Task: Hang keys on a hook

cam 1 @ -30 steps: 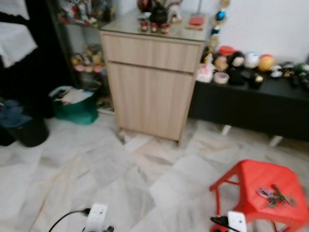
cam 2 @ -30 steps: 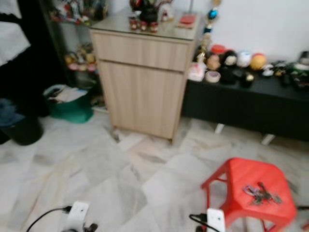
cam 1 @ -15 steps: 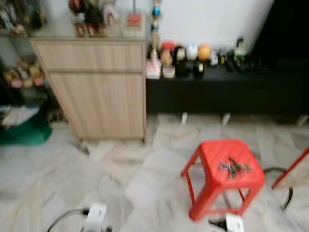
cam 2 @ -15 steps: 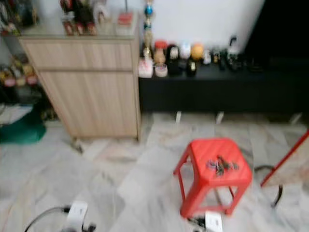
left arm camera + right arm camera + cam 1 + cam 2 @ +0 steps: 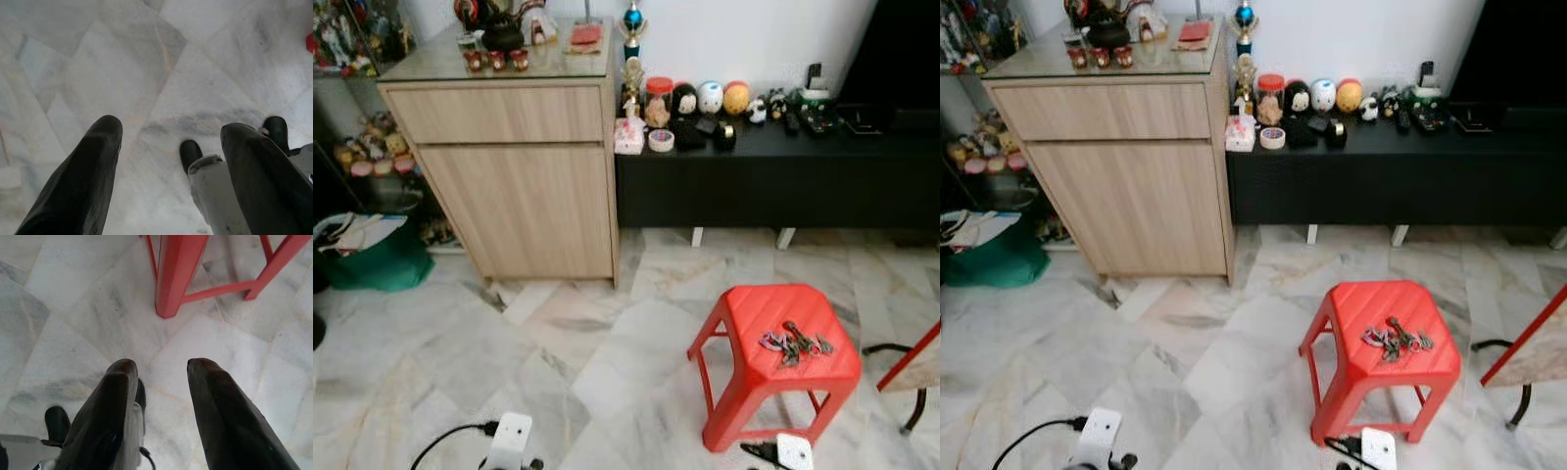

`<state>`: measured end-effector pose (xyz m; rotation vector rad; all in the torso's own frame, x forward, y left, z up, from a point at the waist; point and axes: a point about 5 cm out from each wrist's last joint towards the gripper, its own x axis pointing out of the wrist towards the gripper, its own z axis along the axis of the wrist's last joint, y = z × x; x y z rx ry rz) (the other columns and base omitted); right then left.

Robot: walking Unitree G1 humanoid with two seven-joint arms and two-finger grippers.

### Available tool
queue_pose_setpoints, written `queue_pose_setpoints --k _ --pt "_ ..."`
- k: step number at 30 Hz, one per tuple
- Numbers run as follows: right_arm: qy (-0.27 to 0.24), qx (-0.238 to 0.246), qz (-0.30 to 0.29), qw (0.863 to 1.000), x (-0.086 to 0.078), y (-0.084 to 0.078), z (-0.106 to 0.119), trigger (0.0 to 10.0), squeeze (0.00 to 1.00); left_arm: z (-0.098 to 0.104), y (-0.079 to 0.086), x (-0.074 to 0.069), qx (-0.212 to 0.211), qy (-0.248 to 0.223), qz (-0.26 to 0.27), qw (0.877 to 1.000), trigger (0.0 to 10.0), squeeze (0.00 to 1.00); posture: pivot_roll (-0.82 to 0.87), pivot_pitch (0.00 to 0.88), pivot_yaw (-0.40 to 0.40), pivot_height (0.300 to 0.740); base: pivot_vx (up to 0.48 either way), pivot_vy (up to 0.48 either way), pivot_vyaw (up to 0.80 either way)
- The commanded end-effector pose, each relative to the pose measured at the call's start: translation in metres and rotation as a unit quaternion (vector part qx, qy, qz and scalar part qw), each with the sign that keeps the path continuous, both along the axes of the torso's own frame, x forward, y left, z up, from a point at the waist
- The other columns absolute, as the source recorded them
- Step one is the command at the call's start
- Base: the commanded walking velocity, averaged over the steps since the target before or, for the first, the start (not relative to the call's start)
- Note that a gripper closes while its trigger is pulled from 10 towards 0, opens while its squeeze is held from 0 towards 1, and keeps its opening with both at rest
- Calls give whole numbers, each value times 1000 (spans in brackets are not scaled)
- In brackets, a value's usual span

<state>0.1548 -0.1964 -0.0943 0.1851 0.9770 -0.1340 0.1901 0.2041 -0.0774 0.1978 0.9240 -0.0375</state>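
Observation:
A bunch of keys (image 5: 792, 344) lies on top of a red plastic stool (image 5: 773, 364) standing on the marble floor at the lower right. My left gripper (image 5: 168, 132) hangs open over bare floor tiles. My right gripper (image 5: 159, 364) is also open, pointing down at the floor beside one stool leg (image 5: 177, 271). The white wrists of both arms peek in at the bottom edge of the head views, the left wrist (image 5: 509, 441) and the right wrist (image 5: 793, 451).
A wooden cabinet (image 5: 514, 166) with figurines on top stands at the back left. A low black bench (image 5: 783, 176) with small ornaments runs along the white wall. A green bag (image 5: 367, 259) lies at the far left. A red-framed object (image 5: 911, 362) leans in at the right edge.
The camera has swung to the right and steadied: the stool and keys now sit further into view and sharper. Both arms still hang low.

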Motion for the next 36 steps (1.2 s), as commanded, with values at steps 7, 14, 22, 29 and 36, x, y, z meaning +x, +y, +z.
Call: queue_pose_setpoints --k 7,14,22,29,36 --pt "-8 4 -15 1000 2 -1 1 10000 0 0 1 -1 0 -1 8 1000 10000 0 7 0 -1 737 0 -360 0" --pt "-20 4 -21 1000 5 -1 3 10000 0 1 1 2 -4 -11 17 1000 10000 0 7 0 -10 737 0 -343 0" --pt "-37 5 -24 999 14 -3 7 10000 0 6 -5 11 -24 -35 29 999 10000 0 8 0 -20 737 0 -68 0" --pt "-57 -2 -28 998 20 -6 11 10000 0 10 -8 17 -31 -71 40 996 10000 0 -2 0 -45 737 0 0 0" --pt "-142 -19 -39 989 28 -10 21 10000 0 65 12 73 -55 -264 54 961 10000 0 25 0 -45 737 0 0 0"
